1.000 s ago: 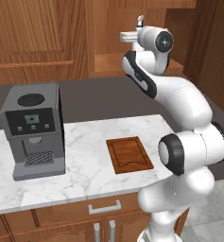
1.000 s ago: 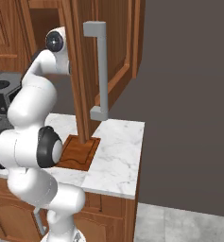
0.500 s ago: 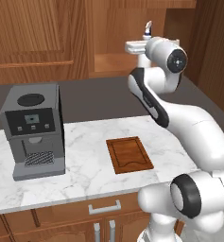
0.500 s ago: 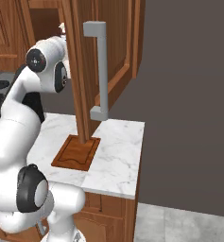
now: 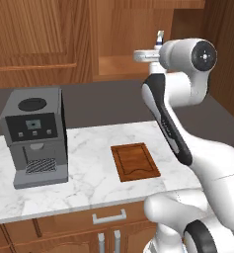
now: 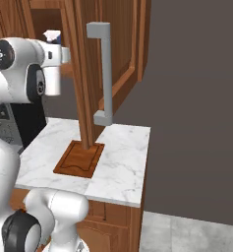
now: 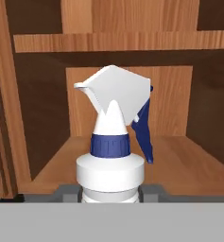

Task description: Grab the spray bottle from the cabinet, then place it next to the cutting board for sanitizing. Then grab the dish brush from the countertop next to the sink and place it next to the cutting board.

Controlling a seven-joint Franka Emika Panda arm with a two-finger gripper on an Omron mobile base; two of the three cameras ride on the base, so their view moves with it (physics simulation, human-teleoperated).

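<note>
The spray bottle (image 7: 111, 165) sits directly between the two dark finger tips of the gripper (image 7: 110, 193), which press against its white body on either side just below the shoulder, so the gripper is closed on the bottle. In the hand view the bottle stands upright and centred, its white trigger head pointing to the left of that picture, a dark blue collar around the neck and a dark blue trigger lever hanging down on the right. Behind it lies the plain wooden shelf (image 7: 189, 160) of the cabinet (image 7: 104, 42), with the back panel and a higher shelf edge beyond; whether the bottle's base touches the shelf or is lifted off it cannot be told, since the base is hidden. In the left base view the arm reaches up and over to the open cabinet compartment, and the bottle's top (image 5: 160, 37) pokes up just above the hand at the cabinet opening. In the right base view the bottle's nozzle (image 6: 53, 36) shows beside the open cabinet door (image 6: 119, 49) with its grey handle. Well below, the cutting board (image 5: 135, 161) lies flat on the countertop (image 5: 89, 173), with a coffee machine (image 5: 35, 136) standing farther to the left
</note>
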